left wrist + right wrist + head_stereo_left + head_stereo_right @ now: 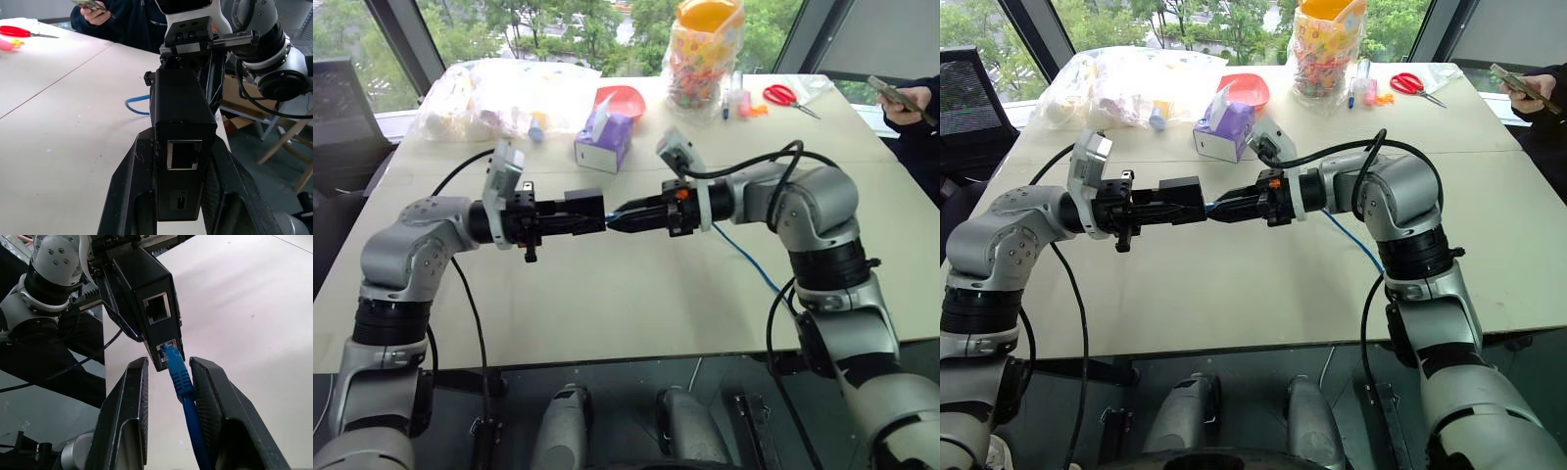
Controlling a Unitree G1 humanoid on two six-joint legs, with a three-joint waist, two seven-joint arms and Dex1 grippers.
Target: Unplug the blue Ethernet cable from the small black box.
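Left eye view, table (pixel 636 294): pale top, robot arms held level above it, meeting near the middle.
Bag pile (pixel 504 93): clear plastic bags with mixed stuff, far left of the table.
Candy bag (pixel 705 54): clear, colourful contents, yellow lid, far centre.
Person: dark sleeve and hand (pixel 909 103) holding a phone, far right edge.
Purple tissue box (pixel 604 137): beyond the grippers, red bowl (pixel 622 98) just behind it.
Red scissors (pixel 786 96): far right, near the candy bag.
Left gripper (pixel 181 196): clamped tight on the small black box (pixel 182 110), one finger on each side, box held in the air above the table.
Right gripper (pixel 168 382): fingers partly closed either side of the cable's blue boot; contact with it cannot be told.
Blue Ethernet cable (pixel 183 387): plug seated in the lower port of the box, upper port empty; cord runs back between the right fingers, then trails down across the table (pixel 749 262) towards the near right edge.
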